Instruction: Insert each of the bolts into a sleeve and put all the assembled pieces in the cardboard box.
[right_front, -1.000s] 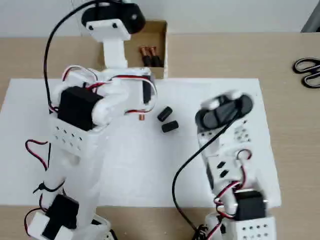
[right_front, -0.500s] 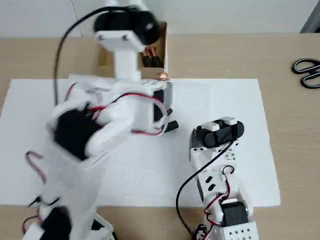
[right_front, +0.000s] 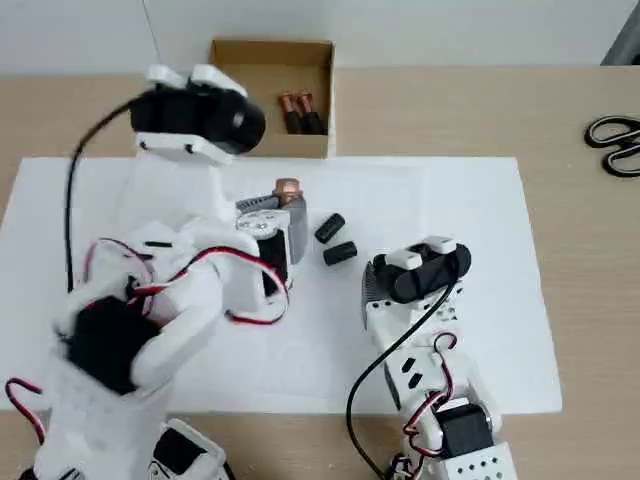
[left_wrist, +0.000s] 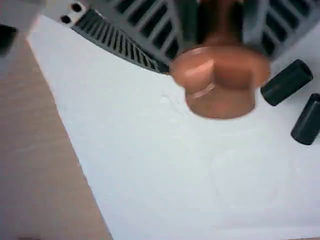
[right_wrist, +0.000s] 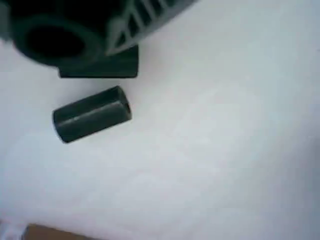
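My left gripper (right_front: 288, 200) is shut on a copper bolt (right_front: 288, 187), held head outward above the white paper (right_front: 450, 190). The left wrist view has the bolt (left_wrist: 217, 75) sticking out between the jaws (left_wrist: 215, 20). Two black sleeves (right_front: 329, 227) (right_front: 340, 252) lie on the paper just right of it, and they also appear in the left wrist view (left_wrist: 286, 82) (left_wrist: 306, 120). My right gripper (right_wrist: 75, 50) hangs beside them, shut on a black sleeve (right_wrist: 50, 42) seen end-on, with one lying sleeve (right_wrist: 92, 120) below it. The cardboard box (right_front: 325, 70) at the back holds assembled pieces (right_front: 300, 112).
The right arm (right_front: 415, 272) stands over the paper's right half. Scissors (right_front: 615, 140) lie on the wooden table at the far right. The left arm's body (right_front: 150, 320) covers the paper's front left.
The left gripper with the bolt swung up toward the box, then came back down left of the sleeves. The right arm shifted left and toward the front. The two lying sleeves stayed put.
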